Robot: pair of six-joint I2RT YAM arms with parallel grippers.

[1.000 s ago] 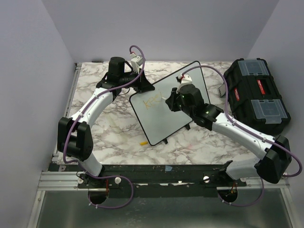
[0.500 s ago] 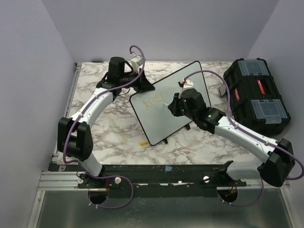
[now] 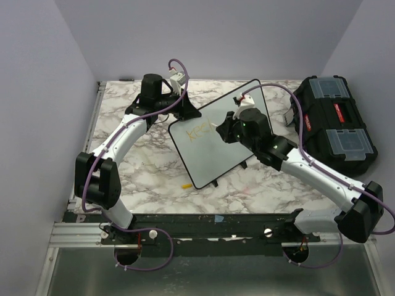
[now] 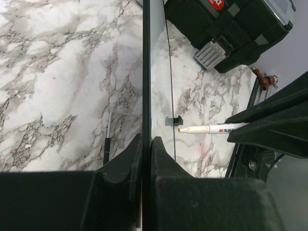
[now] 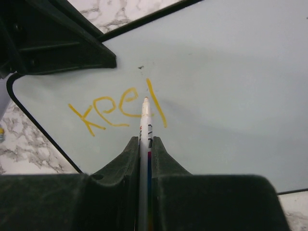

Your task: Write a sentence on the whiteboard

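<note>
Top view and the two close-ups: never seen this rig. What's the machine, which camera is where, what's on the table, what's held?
The machine is two robot arms bolted at the near edge of a marble table. The wide picture comes from a fixed camera above and behind them. Each close-up comes from a camera on one wrist, looking past that arm's own tool. On the table are a whiteboard and a black toolbox. The left tool is clamped on the whiteboard's edge. The right tool grips a marker, its tip at the yellow writing, which reads "kee" plus one stroke.
</note>
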